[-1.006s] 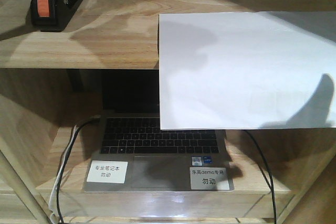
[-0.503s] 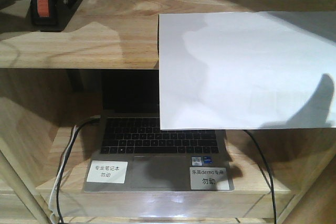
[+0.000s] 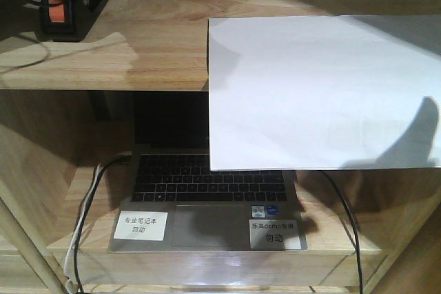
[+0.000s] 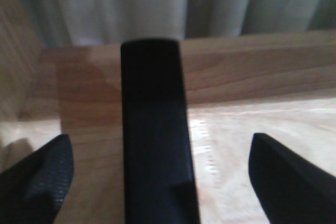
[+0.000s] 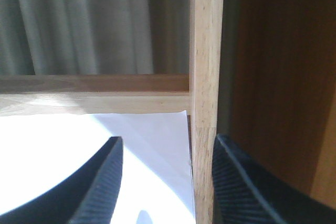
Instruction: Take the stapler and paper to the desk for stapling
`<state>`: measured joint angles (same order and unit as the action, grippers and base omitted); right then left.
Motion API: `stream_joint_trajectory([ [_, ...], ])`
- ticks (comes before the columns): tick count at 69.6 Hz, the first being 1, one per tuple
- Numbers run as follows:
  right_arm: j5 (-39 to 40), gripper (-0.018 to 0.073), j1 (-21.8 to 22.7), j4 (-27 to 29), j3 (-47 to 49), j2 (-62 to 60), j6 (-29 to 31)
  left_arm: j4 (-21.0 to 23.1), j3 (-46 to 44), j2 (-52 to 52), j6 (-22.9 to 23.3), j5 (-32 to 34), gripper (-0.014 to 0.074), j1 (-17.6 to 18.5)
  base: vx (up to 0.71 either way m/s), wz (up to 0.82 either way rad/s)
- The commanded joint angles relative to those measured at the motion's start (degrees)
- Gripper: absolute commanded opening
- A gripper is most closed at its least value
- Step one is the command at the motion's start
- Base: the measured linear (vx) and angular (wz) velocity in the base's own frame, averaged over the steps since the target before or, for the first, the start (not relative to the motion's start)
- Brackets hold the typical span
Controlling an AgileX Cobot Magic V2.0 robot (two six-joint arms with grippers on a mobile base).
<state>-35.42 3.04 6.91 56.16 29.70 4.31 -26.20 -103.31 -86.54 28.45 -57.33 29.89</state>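
Both open, the left gripper [image 4: 157, 142] has just slid around the stapler [image 4: 152, 98] to grab it, and the right gripper [image 5: 168, 139] hangs by the paper [image 5: 52, 150].

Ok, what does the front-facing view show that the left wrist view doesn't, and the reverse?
Front-facing only: the paper overhanging the upper shelf edge, and the laptop with two white labels on the level below. Left wrist only: the left gripper open, its fingers either side of the stapler without touching it, and a grey curtain behind. Both: the stapler lying on the upper shelf.
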Motion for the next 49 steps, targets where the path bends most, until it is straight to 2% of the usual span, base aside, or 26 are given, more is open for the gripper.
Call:
stream_joint_trajectory([
  [1,4.46,0.0363,0.38,0.13,1.34,0.7,0.24,-0.07,-1.93,1.3,0.39,4.22,0.0619,-0.41,0.0,0.0],
  [24,4.46,0.0363,0.38,0.13,1.34,0.7,0.24,0.48,-1.93,0.75,0.34,5.08,0.0557,-0.41,0.0,0.0],
  [32,4.46,0.0363,0.38,0.13,1.34,0.7,0.24,0.58,-1.93,0.75,0.34,5.0,0.0511,-0.41,0.0,0.0],
  [41,4.46,0.0363,0.38,0.13,1.34,0.7,0.24,1.78,-1.93,0.75,0.34,4.49,0.0401,-0.41,0.0,0.0],
  [49,4.46,0.0363,0.38,0.13,1.34,0.7,0.24,1.89,-1.93,0.75,0.34,4.16,0.024,-0.41,0.0,0.0],
])
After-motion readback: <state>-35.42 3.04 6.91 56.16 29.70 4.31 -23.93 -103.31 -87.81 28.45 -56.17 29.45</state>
